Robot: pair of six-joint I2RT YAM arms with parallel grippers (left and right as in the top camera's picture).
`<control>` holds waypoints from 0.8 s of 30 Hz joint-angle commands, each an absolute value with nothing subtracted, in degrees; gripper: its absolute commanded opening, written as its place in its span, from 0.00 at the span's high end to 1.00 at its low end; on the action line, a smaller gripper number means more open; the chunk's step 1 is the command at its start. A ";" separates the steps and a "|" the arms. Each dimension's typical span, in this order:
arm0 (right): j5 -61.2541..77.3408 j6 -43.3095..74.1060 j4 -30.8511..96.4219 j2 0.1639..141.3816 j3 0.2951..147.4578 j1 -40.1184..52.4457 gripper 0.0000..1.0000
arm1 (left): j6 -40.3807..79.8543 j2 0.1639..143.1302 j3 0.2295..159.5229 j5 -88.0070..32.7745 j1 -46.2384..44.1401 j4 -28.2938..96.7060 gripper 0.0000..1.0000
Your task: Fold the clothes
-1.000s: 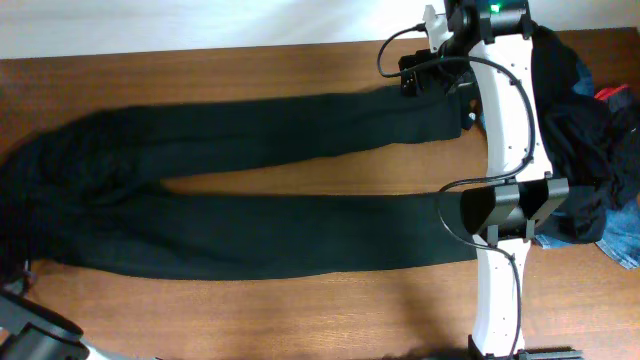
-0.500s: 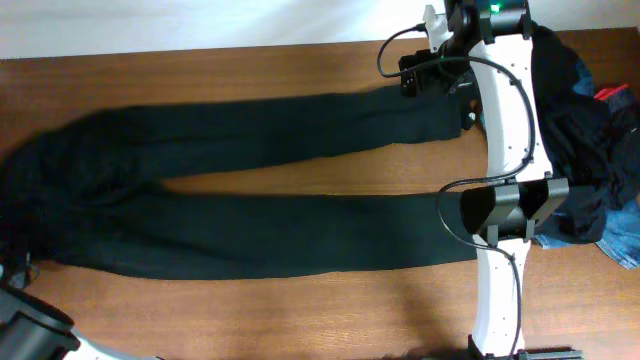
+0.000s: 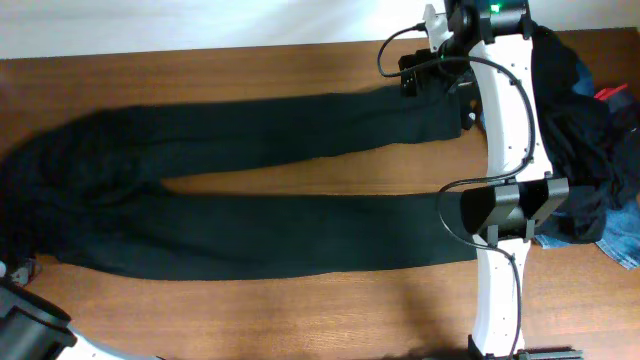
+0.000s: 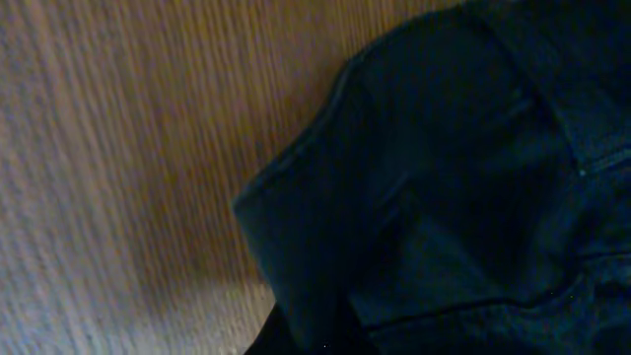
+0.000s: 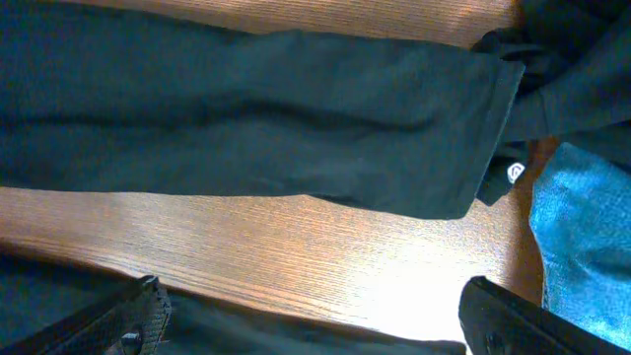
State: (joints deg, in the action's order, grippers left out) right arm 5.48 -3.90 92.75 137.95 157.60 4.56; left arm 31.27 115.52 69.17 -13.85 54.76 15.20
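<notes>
Your long black trousers (image 3: 250,235) lie flat on the brown wooden tabletop (image 3: 300,320). The waist is at the left edge and both legs run toward the right, one nearer the far edge, one nearer the near edge, with a strip of bare wood between them.

Your right gripper (image 5: 314,296) hangs over the far leg near its hem, its two dark fingers (image 5: 128,316) spread wide with nothing between them.

Your left arm (image 3: 30,335) comes in at the near left corner. Its wrist camera looks close onto the waistband fabric (image 4: 454,197) at the edge of the wood. The left gripper's fingers are together, but you cannot tell whether they pinch any cloth.

At the right edge sits a heap of dark garments (image 3: 590,150), with blue denim jeans (image 3: 625,240) under it and a red piece (image 3: 612,95) showing beyond.
</notes>
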 commanded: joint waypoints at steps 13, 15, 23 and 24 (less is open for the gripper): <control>5.82 -4.25 92.62 137.43 157.38 4.97 0.01 | 25.36 94.17 68.73 -10.04 54.15 26.87 1.00; 5.85 -4.25 92.60 137.43 157.38 4.97 0.01 | 24.58 89.54 68.73 -6.37 54.15 29.65 1.00; 7.57 -4.25 92.77 137.43 157.38 4.97 0.01 | 24.29 78.19 68.73 6.17 54.15 37.69 1.00; 7.57 -4.25 92.90 137.43 157.38 4.97 0.01 | 24.29 77.52 68.73 7.27 54.15 38.44 1.00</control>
